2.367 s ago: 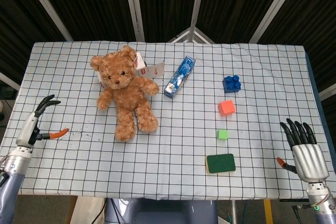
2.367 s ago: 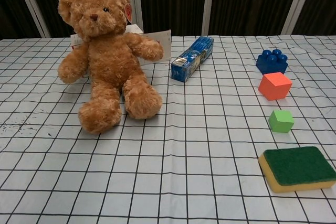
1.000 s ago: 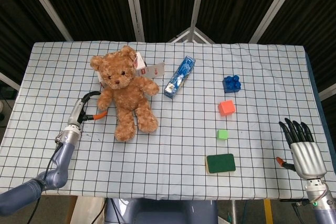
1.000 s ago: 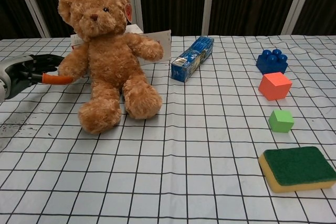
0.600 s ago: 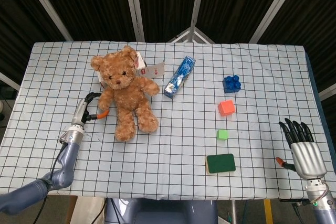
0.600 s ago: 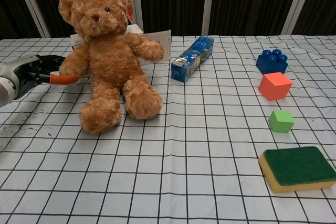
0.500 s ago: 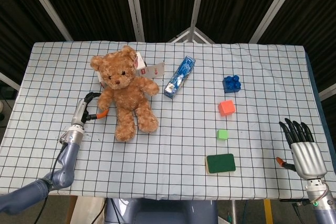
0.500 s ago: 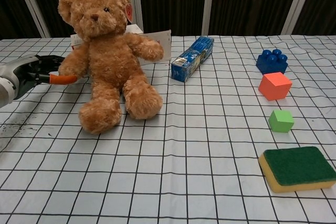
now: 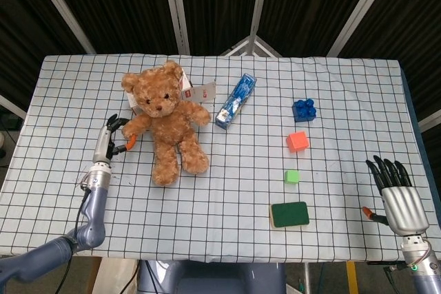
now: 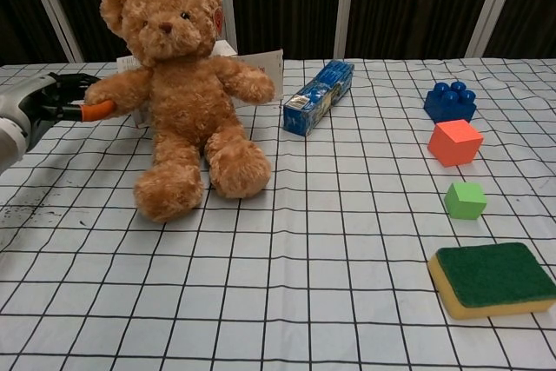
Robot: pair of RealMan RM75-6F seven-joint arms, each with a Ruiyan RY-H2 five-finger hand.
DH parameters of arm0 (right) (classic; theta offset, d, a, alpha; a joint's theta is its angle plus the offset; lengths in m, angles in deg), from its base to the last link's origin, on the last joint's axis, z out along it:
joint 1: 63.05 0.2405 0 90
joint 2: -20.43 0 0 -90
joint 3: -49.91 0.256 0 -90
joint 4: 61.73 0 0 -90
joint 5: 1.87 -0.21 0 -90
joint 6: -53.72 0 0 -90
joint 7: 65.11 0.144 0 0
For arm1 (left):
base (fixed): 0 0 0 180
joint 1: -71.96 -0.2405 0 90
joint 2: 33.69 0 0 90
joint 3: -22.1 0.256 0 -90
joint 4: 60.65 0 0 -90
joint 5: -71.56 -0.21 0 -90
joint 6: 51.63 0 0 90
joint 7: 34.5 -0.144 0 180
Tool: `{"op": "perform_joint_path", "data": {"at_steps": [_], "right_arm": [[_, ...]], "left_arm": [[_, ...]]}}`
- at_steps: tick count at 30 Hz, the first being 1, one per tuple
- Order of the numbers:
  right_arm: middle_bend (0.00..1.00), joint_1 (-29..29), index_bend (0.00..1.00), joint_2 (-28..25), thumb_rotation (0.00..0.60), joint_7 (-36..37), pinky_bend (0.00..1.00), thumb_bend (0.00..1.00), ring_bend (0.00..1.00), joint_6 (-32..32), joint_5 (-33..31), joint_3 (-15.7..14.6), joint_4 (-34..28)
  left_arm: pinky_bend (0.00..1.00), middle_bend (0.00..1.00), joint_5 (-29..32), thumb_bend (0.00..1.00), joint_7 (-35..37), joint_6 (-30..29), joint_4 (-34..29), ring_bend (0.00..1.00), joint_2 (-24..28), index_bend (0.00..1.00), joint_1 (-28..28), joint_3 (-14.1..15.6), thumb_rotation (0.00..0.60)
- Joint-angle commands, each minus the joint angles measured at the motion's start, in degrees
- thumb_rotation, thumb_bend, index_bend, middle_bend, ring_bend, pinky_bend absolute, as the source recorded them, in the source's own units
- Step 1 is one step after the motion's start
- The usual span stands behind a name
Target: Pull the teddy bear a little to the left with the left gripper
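Brown plush teddy bear (image 9: 165, 119) sits on the checked tablecloth (image 9: 227, 204), far-left part of the table, back against a white box with a red tag (image 9: 191, 90). Left hand (image 9: 110, 141) just left of the bear, fingers closed round the bear's outstretched paw; orange thumb tip shows at the paw in the chest view (image 10: 98, 110). Blue packet (image 9: 236, 100) lies just right of the bear. Well right of the bear: blue brick (image 9: 304, 109), orange cube (image 9: 298, 141), green cube (image 9: 292, 176), green sponge (image 9: 289, 214) in a rough line. Right hand (image 9: 395, 195) far right of the bear at the table's near corner, fingers straight and spread, holding nothing.
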Motion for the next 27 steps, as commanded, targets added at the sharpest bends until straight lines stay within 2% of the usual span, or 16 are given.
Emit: {"op": "perform_joint_path", "data": {"at_steps": [1, 7, 18, 27], "right_arm": [[0.0, 0.0, 0.0, 0.0, 0.6, -0.01, 0.0, 0.1, 0.0, -0.01, 0.04, -0.02, 0.01], [0.0, 0.0, 0.0, -0.03, 0.6, -0.05, 0.0, 0.1, 0.0, 0.08, -0.07, -0.05, -0.1], [0.0, 0.04, 0.0, -0.08, 0.6, -0.23, 0.0, 0.1, 0.0, 0.27, -0.07, -0.17, -0.33], [0.0, 0.02, 0.0, -0.14, 0.6, -0.52, 0.0, 0.1, 0.0, 0.31, -0.01, -0.29, -0.56]], "left_arm": [[0.0, 0.39, -0.16, 0.58, -0.97, -1.2, -1.22, 0.0, 0.07, 0.42, -0.07, -0.49, 0.6], [0.0, 0.38, 0.08, 0.55, -2.79, -2.05, -3.19, 0.0, 0.84, 0.42, -0.65, -0.47, 0.6], [0.0, 0.38, 3.17, 0.55, -3.52, 1.77, 1.11, 0.0, 0.96, 0.41, -1.0, -0.44, 0.6], [0.0, 0.39, -0.13, 0.56, -1.82, -0.82, -0.31, 0.0, 1.41, 0.42, -1.47, -0.54, 0.6]]}}
